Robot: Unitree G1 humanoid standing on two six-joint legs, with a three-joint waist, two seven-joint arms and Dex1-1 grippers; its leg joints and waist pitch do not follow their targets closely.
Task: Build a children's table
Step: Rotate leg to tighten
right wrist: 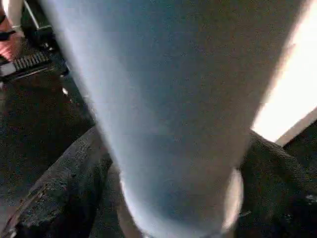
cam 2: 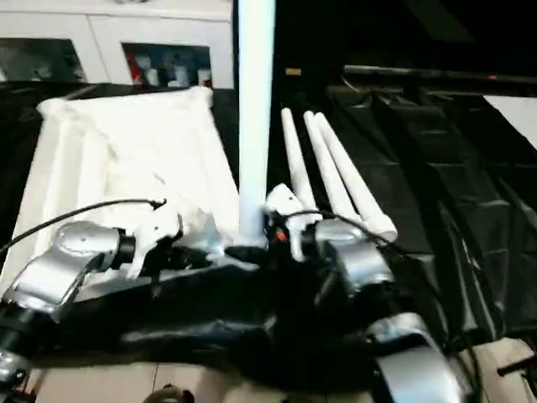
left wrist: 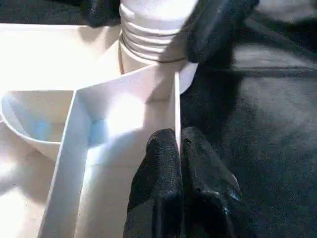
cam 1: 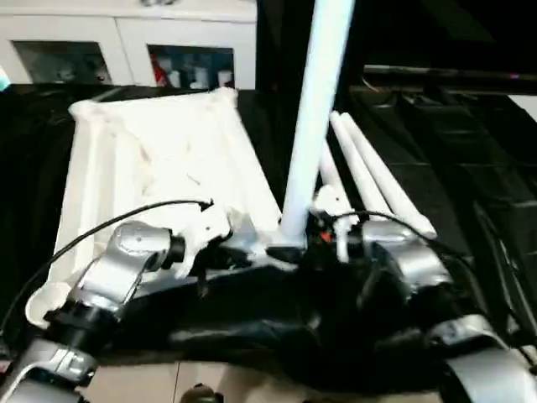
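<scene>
The table top [cam 1: 159, 159] lies upside down in front of me on a black-covered surface [cam 1: 470, 193], its ribbed underside facing up. One leg [cam 1: 315, 109] stands upright in the near corner socket [left wrist: 148, 62] on my right side of the top. In my left wrist view the threaded end of that leg sits down in the socket, with some ridges showing above the rim, so I judge it started but perhaps not screwed fully home.

My right hand [left wrist: 148, 15] is at the base of that leg, a black finger on either side of it. The fingers stand wide, about the breadth of the leg, and I cannot tell whether they press on it or just flank it. My left hand [left wrist: 179, 188] is closed, its two fingertips pinched together on the thin outer wall of the top just beside the socket, which I take as steadying the top.

Three more legs [cam 1: 369, 176] lie side by side on the black surface, just to the right of the top and behind my right arm. So, as I read it, one leg of four is in or nearly in, three are left to fit, and then the table has to be turned onto its feet. A white cabinet with glass doors [cam 1: 126, 42] stands beyond the top.
</scene>
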